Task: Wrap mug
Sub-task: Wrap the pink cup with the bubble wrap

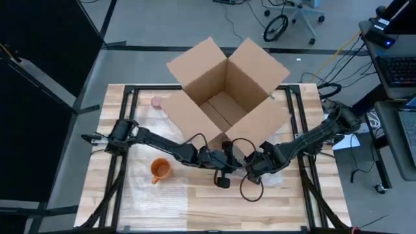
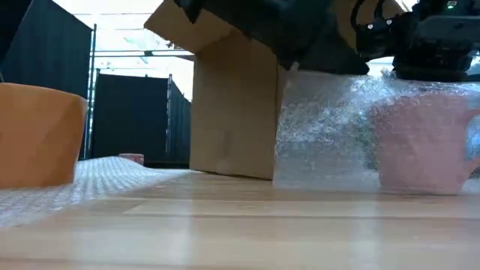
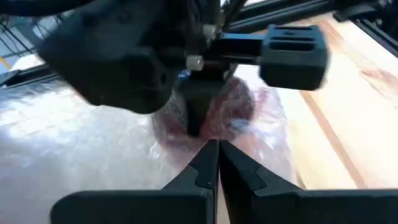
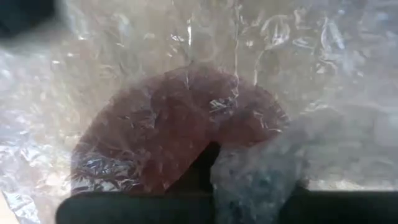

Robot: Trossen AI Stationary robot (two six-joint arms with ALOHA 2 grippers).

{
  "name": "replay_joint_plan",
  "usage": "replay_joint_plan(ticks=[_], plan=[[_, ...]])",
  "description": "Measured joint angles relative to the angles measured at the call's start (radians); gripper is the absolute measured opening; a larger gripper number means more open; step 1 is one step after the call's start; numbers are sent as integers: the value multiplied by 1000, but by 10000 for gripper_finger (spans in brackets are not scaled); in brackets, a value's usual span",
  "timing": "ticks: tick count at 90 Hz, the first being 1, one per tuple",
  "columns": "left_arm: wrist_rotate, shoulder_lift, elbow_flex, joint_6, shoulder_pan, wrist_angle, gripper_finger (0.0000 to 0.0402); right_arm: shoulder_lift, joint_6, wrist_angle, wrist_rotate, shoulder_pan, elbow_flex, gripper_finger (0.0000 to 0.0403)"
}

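both grippers meet over the pink mug in bubble wrap

the pink mug (image 2: 420,146) stands upright on the wooden table (image 1: 286,201), just in front of the open cardboard box (image 1: 224,88), with a sheet of bubble wrap (image 2: 322,124) drawn up around it. in the right wrist view the mug (image 4: 180,134) shows through the plastic from above.

the left gripper (image 3: 217,163) reaches in from the left side of the table, its fingers pressed together at the edge of the wrap, close to the mug; whether film is pinched between them cannot be told. the right gripper (image 1: 250,168) comes in from the right and sits right over the mug, facing the left one; whether its fingers are apart or together cannot be told.

an orange mug (image 1: 160,170) stands apart to the left on another stretch of bubble wrap (image 2: 97,180).
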Motion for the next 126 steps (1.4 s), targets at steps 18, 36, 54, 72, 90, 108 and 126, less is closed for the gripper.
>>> replay_joint_plan(ticks=[18, 36, 54, 72, 90, 108, 126], plan=[[-83, -135, 0, -59, -44, -310, 0, 0, -8, -1, 0, 0, 0, 0], [-242, -183, -35, -112, -34, -488, 0, 0, -8, -2, 0, 0, 0, 0], [-278, -171, -100, -244, -9, -504, 0, 0, -7, -3, 0, 2, 1, 0], [-373, -144, -146, -200, 31, -272, 0, 0, -8, -3, 0, 2, 2, 0], [-375, -109, -146, -70, 93, -66, 0, 0, -4, -2, 4, 2, 2, 0], [-289, -98, -146, -68, 115, -70, 0, 0, -3, 0, 16, 2, 2, 0], [-490, -115, -147, -155, 61, -301, 0, 0, -7, 1, 22, 2, 2, 0]])
